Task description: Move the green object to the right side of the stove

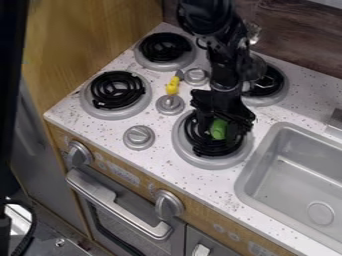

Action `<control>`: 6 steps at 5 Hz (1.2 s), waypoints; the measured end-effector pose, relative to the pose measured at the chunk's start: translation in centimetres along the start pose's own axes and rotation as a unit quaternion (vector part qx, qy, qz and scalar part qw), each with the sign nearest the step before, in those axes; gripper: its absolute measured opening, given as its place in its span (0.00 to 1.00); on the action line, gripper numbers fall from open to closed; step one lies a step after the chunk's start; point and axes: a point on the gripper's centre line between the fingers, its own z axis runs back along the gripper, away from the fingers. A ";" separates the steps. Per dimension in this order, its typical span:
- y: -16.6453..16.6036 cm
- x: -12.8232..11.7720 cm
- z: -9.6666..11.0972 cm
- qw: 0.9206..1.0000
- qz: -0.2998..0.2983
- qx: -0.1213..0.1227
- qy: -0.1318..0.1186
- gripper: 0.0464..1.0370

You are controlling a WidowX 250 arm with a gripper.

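Observation:
The black gripper hangs down from the top edge over the front right burner, low against its black coil. Right below the gripper's body is the small green object, over the coil and partly covered by the gripper. Black gripper parts blend into the dark coil around the green object, so whether it is held or only resting there cannot be made out.
A yellow object stands by the middle knobs, left of the arm. Two burners lie on the left, another behind the arm. The grey sink is at the right; a knob sits front left.

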 end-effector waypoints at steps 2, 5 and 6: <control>1.9 0.2 -0.8 0.999 0.004 0.020 0.025 0.70; 1.9 -2.9 4.3 1.000 0.014 -0.002 0.019 0.96; 1.6 -4.0 4.3 0.999 0.008 -0.008 0.039 0.96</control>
